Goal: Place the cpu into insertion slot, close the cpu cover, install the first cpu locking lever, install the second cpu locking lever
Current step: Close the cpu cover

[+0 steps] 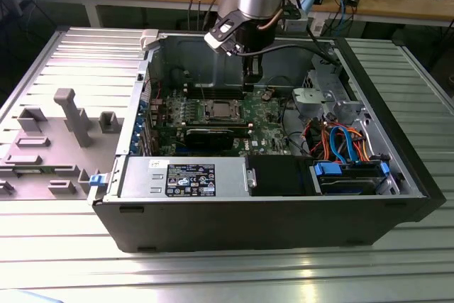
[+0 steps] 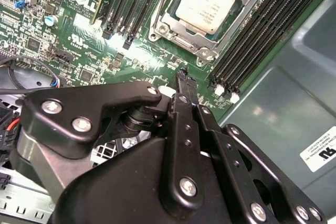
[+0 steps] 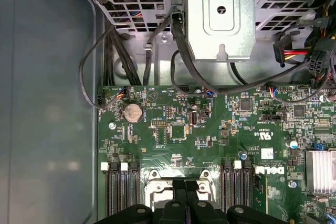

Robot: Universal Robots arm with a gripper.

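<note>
Here, landmark: the small square insertion slot with a silver metal rim, set in the green circuit board.
cpu: a flat square chip with a silver-grey metal top, seated inside the slot.
cpu cover: a thin silver metal frame, lying flat around the chip.
gripper: black, just beside the slot, off toward the exterior view's right and the rear wall of the grey metal computer case.
grip: fingers drawn together, apparently holding nothing.
</note>
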